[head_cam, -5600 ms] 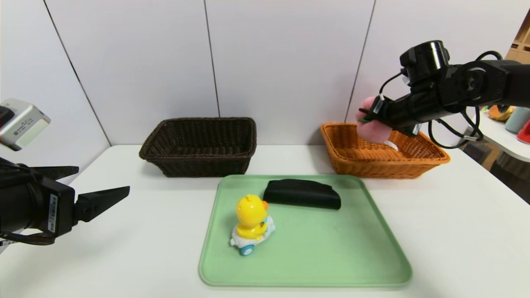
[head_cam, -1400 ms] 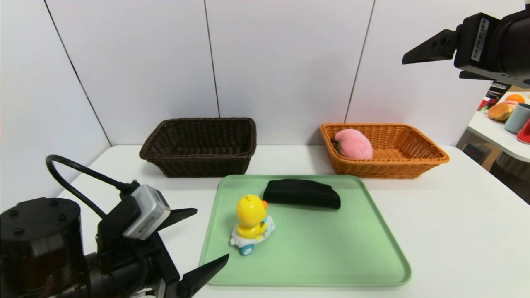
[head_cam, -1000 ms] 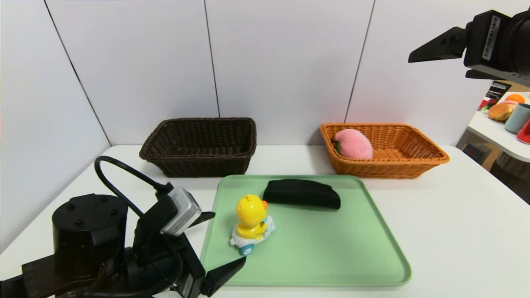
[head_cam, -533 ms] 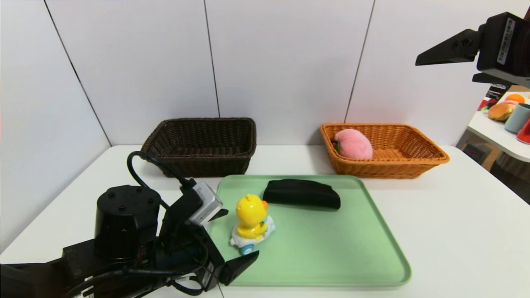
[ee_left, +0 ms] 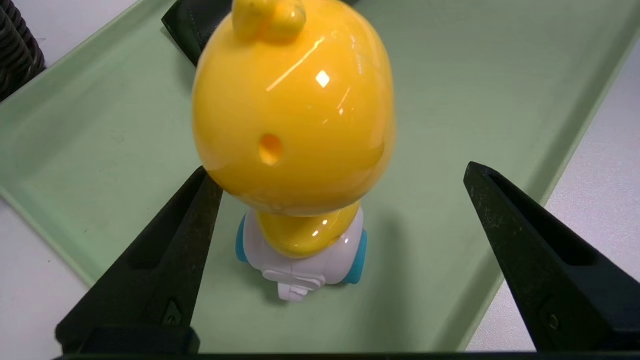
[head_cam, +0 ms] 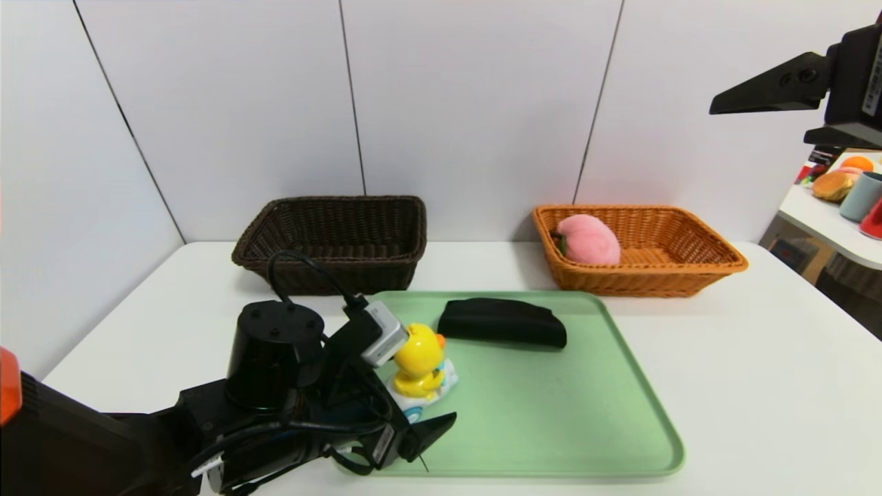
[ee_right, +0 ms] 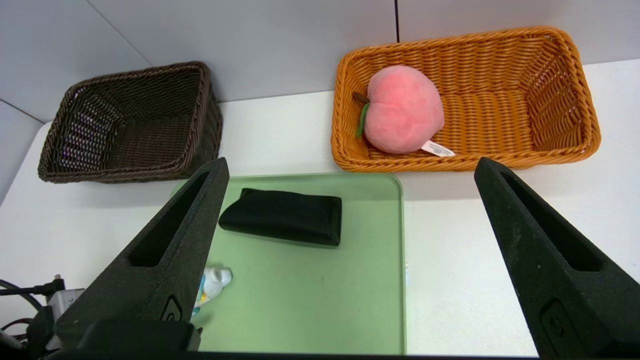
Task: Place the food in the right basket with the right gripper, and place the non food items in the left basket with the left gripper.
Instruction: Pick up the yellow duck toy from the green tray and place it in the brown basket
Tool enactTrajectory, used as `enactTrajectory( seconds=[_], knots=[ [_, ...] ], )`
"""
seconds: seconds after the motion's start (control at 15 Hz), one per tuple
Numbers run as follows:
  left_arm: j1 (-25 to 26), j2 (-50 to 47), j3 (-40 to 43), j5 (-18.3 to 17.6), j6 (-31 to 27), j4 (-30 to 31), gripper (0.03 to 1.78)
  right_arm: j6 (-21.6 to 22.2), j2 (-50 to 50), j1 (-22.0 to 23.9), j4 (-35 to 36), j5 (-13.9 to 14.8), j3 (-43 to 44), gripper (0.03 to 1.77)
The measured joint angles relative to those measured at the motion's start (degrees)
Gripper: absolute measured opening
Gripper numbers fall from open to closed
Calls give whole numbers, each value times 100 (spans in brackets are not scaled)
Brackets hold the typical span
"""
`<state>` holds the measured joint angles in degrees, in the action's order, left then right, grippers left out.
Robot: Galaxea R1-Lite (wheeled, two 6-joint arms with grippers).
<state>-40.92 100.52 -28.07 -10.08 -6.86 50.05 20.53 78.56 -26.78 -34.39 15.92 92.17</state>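
1. Tray (head_cam: 551,441) sits at lower centre of the head view, carrying the duck (head_cam: 419,364) at left and the pouch (head_cam: 501,322) behind it.
2. Left basket (head_cam: 331,242) stands upper left of the tray.
3. Right basket (head_cam: 661,265) stands upper right, with the peach (head_cam: 588,240) in its left end.

No words or numbers can be read. The peach (ee_right: 404,110) has a small white tag (ee_right: 438,148) with tiny print, too small to read. The right gripper (head_cam: 813,103) has a white label at the picture's edge, cut off and not readable.
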Motion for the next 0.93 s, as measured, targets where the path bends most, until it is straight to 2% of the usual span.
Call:
enactTrajectory(
  seconds=[0.93],
  knots=[
    [13, 345, -144, 59, 251, 20, 169, 22, -249, -124, -45, -20, -168, 169]
  ],
)
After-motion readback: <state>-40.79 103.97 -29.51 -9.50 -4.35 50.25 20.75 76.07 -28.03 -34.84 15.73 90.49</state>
